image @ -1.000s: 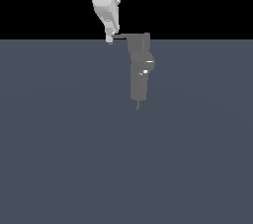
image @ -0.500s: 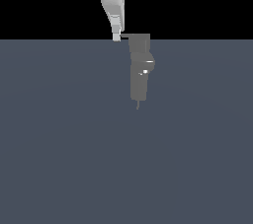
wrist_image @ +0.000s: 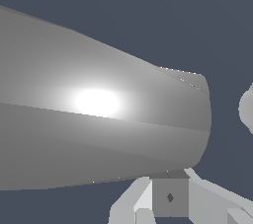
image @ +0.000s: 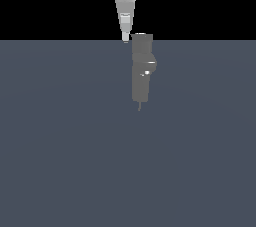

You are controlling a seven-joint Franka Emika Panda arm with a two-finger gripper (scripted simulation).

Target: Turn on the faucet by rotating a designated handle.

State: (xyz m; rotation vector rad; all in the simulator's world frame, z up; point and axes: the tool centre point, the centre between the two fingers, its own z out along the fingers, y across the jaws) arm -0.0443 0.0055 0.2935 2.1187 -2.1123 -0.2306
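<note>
The faucet (image: 141,73) is a small grey upright column with a rounded bulge, a bright glint and a blocky top cap, standing on the dark floor. My white gripper (image: 125,36) comes down from above. Its narrow tip sits right against the cap's side on the exterior view's left, and the fingers stand apart with a grey part of the faucet between them. The handle is hidden where the tip meets the cap. In the wrist view a large grey metal body of the faucet (wrist_image: 99,119) with a strong glint fills most of the picture, just beyond my fingers (wrist_image: 143,201).
The flat dark blue-grey floor (image: 60,161) spreads around the faucet, with black background above it. A thin stub (image: 139,106) sticks out at the faucet's base. A rounded grey part (wrist_image: 247,109) shows at the wrist picture's edge.
My gripper has moved toward the exterior view's right, up to the faucet's cap. The thin lever that stuck out sideways from the cap earlier no longer shows.
</note>
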